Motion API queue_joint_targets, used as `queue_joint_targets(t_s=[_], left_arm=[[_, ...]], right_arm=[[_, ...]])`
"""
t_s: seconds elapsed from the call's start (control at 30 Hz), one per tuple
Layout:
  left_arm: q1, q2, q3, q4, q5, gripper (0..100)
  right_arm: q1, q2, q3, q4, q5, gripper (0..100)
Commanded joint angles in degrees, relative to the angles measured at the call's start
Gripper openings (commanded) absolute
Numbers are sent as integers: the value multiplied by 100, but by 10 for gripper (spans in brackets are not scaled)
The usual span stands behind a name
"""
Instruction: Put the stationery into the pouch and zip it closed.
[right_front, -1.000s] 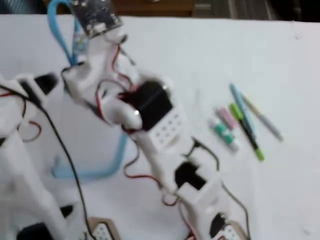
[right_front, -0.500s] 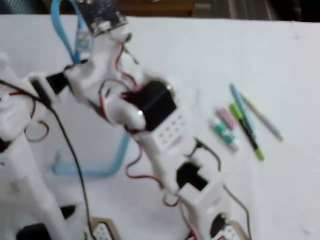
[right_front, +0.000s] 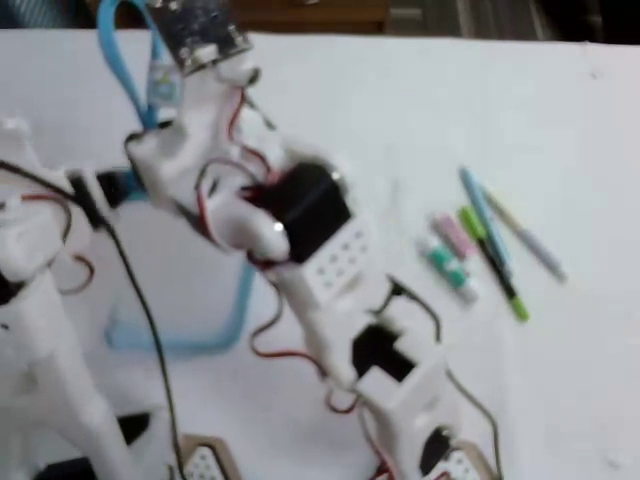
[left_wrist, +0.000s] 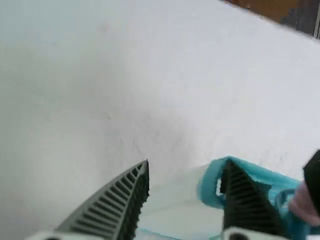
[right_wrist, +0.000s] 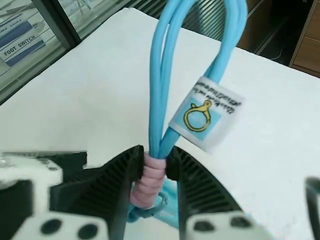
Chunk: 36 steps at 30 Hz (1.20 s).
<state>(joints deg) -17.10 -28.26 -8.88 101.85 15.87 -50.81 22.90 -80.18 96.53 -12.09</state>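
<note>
A clear pouch (right_front: 190, 285) with a light blue edge lies at the table's left. My right gripper (right_wrist: 155, 160) is shut on the pink bead (right_wrist: 149, 182) at the base of the pouch's blue strap (right_wrist: 170, 75), which loops upward and carries a white tag (right_wrist: 205, 114). In the high view that strap (right_front: 112, 50) rises at the far left beside the right arm. My left gripper (left_wrist: 186, 167) is open, with one finger over the pouch's blue corner (left_wrist: 212, 180) and the other off it. The stationery lies on the right: a blue pen (right_front: 483, 215), a green marker (right_front: 492, 262), a pink piece (right_front: 452, 235) and a grey pen (right_front: 528, 240).
The right arm (right_front: 300, 230) stretches diagonally across the middle of the table, with red and black cables hanging from it. The left arm (right_front: 40, 330) stands at the left edge. Bare white table (right_front: 420, 110) lies between the pouch and the pens.
The left arm has shifted and its gripper has come lower, next to the pouch's upper corner. The right arm has barely moved and still holds the strap. The pens lie as before.
</note>
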Motion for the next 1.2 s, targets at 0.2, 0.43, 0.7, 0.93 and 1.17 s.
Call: queue_joint_targets(t_s=[0.2,0.43,0.7,0.93,1.17], left_arm=[[-57,101,897,-114,-791,117],[-57,101,1758,-554,-1345,28],[-48,75,2031,-633,-1495,23],[-57,57,2040,-598,-1591,23],[-31,57,2040,-598,-1600,23]], right_arm=[[31,-400,-70,-48,-44,16],[268,-365,-62,-13,-26,16],[1262,-303,158,-13,-26,16],[2026,-259,316,-4,-18,16],[1947,-286,308,154,105,16]])
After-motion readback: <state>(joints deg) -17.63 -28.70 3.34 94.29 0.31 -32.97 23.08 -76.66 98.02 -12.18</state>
